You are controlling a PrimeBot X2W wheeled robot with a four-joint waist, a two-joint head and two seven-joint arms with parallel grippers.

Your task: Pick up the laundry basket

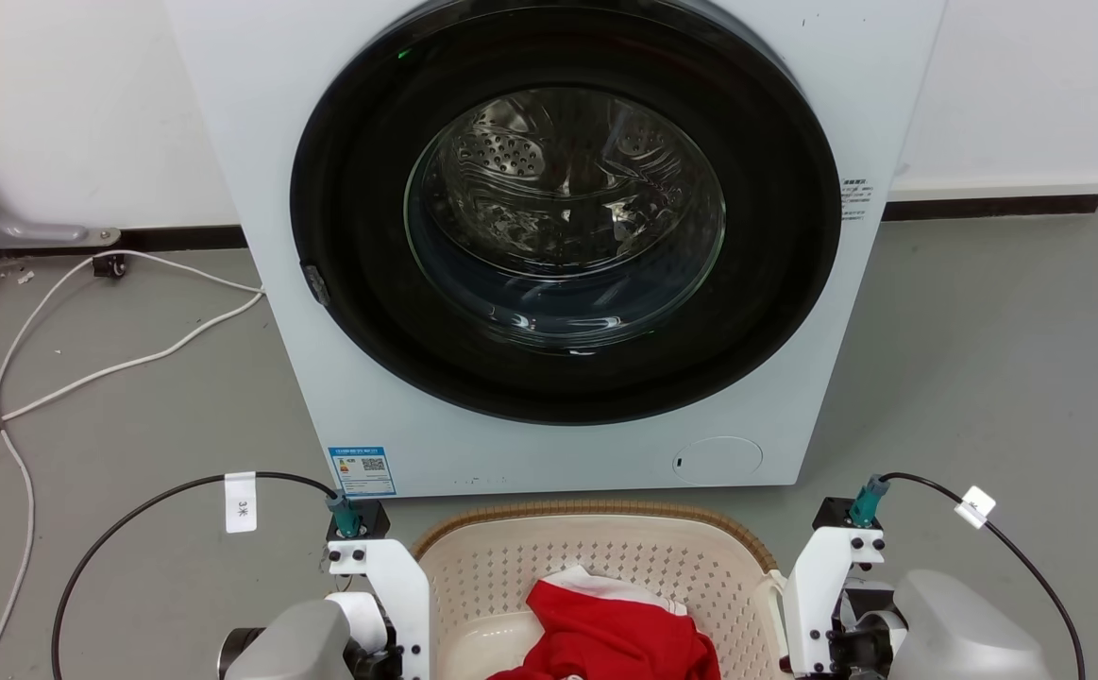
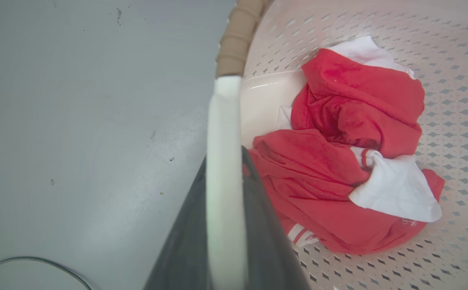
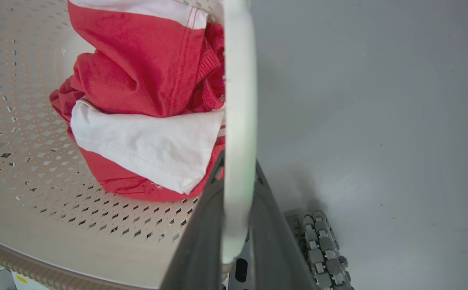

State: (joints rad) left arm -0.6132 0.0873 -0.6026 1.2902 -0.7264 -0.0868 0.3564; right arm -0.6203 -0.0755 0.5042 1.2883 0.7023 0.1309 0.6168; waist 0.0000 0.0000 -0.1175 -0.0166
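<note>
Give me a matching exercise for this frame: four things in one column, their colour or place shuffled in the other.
1 washing machine
2 laundry basket
3 clothes
4 cable

a red and white, heaped in the basket
b cream, brown rim
c white, loose on the floor at left
d white, round dark door

Pairs: 1-d, 2-b, 3-a, 4-c.

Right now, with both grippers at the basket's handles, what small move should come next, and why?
Probably raise both arms evenly: the left gripper and right gripper each pinch a white handle of the laundry basket, which holds loose red clothing.
</note>
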